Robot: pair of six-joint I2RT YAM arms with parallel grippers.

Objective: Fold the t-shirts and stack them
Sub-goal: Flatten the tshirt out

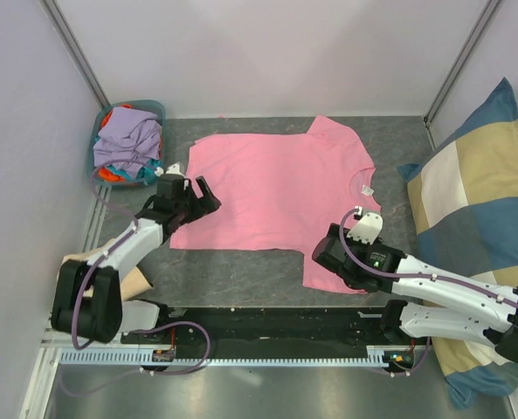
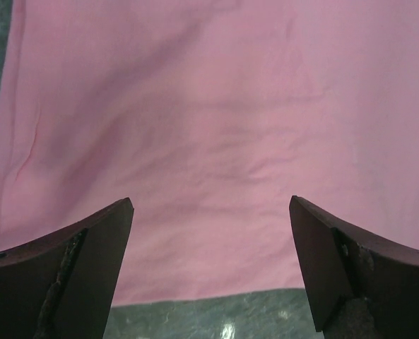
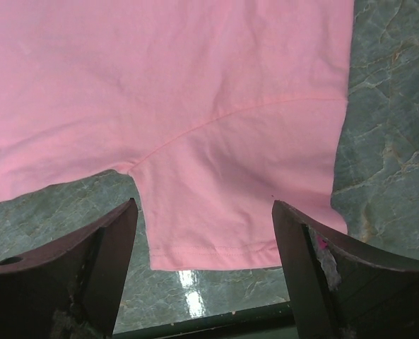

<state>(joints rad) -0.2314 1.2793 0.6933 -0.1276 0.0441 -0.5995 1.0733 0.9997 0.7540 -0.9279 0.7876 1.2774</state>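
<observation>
Your right claw point(image 3: 205, 212) hangs spread wide over a sleeve point(image 3: 223, 191) of the pink t-shirt point(image 1: 276, 196). Your left claw point(image 2: 210, 205), jaws fully apart, hovers at its hem. The shirt lies flat on the worktop point(image 1: 241, 279), no fold yet. Beyond the left claw, more tees point(image 1: 127, 140) wait in the basket point(image 1: 154, 109).

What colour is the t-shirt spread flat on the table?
Bright pink. The t-shirt shows best in the top external view.

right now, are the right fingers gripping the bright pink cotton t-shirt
No, the right fingers stand wide apart and the t-shirt lies flat.
</observation>
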